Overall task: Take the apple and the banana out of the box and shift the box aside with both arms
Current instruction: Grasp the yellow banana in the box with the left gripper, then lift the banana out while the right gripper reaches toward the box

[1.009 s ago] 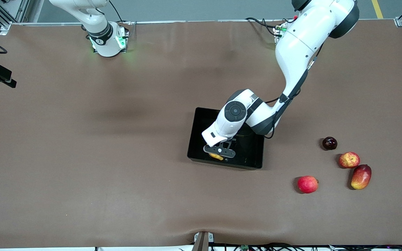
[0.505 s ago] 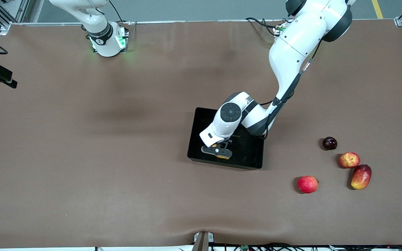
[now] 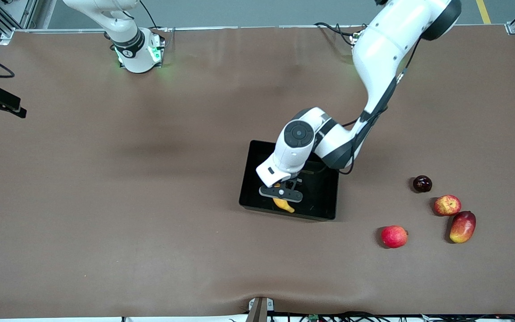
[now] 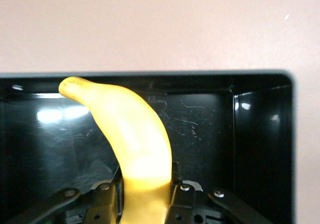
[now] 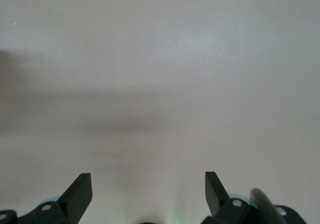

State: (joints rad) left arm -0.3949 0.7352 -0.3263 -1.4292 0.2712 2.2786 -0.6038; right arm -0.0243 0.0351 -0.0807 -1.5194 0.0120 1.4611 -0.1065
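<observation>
The left gripper hung over the black box with its fingers clamped on the banana, while the right gripper, waiting at its own end of the table, stood spread apart, and the mottled apple lay near the left arm's end.

Left arm crowds the box; wide bare tabletop elsewhere

The left gripper and banana fill the box; four fruits cluster toward the left arm's end, and bare table lies toward the right arm's end.
</observation>
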